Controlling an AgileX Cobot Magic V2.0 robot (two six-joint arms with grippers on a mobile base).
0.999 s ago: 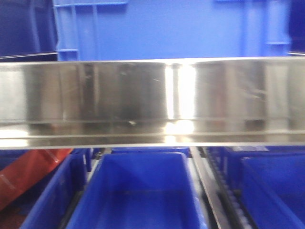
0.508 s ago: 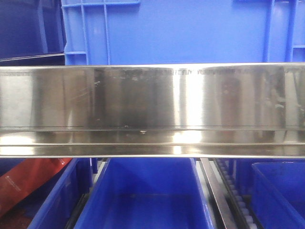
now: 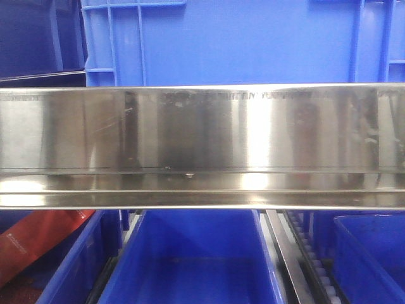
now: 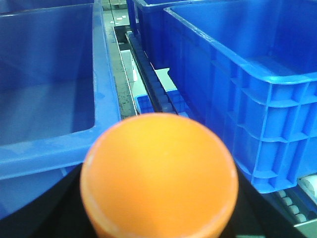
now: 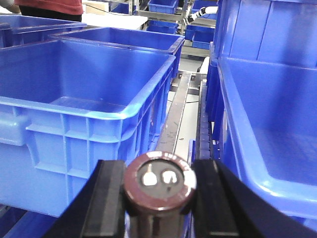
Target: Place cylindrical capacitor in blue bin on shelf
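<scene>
In the right wrist view my right gripper point(image 5: 159, 171) is shut on the cylindrical capacitor point(image 5: 159, 182), a dark brown cylinder whose end face with two pale terminals points at the camera. It hangs over the gap between two blue bins, one at the left point(image 5: 74, 106) and one at the right point(image 5: 270, 129), above the shelf's metal track point(image 5: 179, 111). My left gripper point(image 4: 158, 208) holds an orange round object point(image 4: 158, 173) between black fingers that are mostly hidden. The front view shows the shelf's steel rail point(image 3: 202, 139) and neither gripper.
Blue bins stand above point(image 3: 240, 41) and below point(image 3: 190, 253) the rail. A red object point(image 3: 38, 237) lies at the lower left. In the left wrist view two blue bins point(image 4: 47, 89) point(image 4: 247, 74) flank a roller track point(image 4: 158, 94). More bins stand far back point(image 5: 163, 6).
The front view shifted a second ago: the rail dropped a little in the picture and the bins slid right. Over the last half second it has held still.
</scene>
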